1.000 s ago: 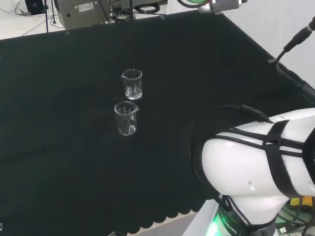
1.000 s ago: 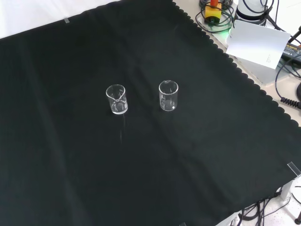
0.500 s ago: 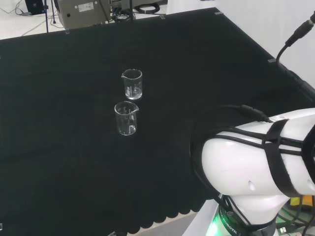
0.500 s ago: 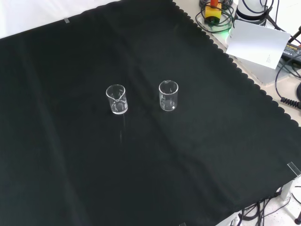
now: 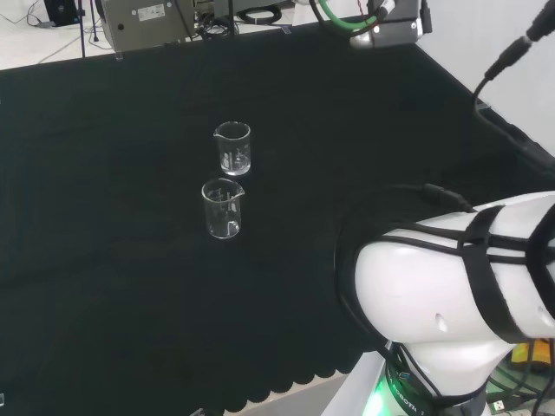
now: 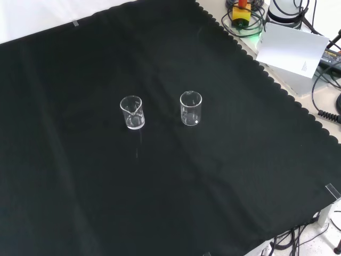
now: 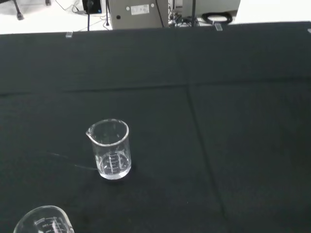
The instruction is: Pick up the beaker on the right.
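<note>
2 small clear glass beakers stand upright on the black cloth [image 6: 80,186] covering the bench, each with a pouring spout and faint printed graduations. In the front view they sit side by side near the middle of the cloth, a clear gap between them: the right-hand clear glass beaker [image 6: 191,108] and the left-hand clear glass beaker [image 6: 131,112]. In the head view the same pair lines up one behind the other, the right-hand beaker [image 5: 222,209] nearer the camera and the left-hand beaker [image 5: 233,148] just beyond it. Both look empty and nothing touches either one.

The wrist view, looking across the cloth toward the far edge, takes in one beaker [image 7: 110,149] whole and the rim of the other [image 7: 43,220] at the picture's edge.

The arm's big white link [image 5: 460,303], strapped with black cable, rises at the right of the head view, well apart from the glassware. Whether the hand's fingers are spread or curled cannot be told.

A grey metal equipment box [image 5: 143,19] stands beyond the cloth's far edge.
</note>
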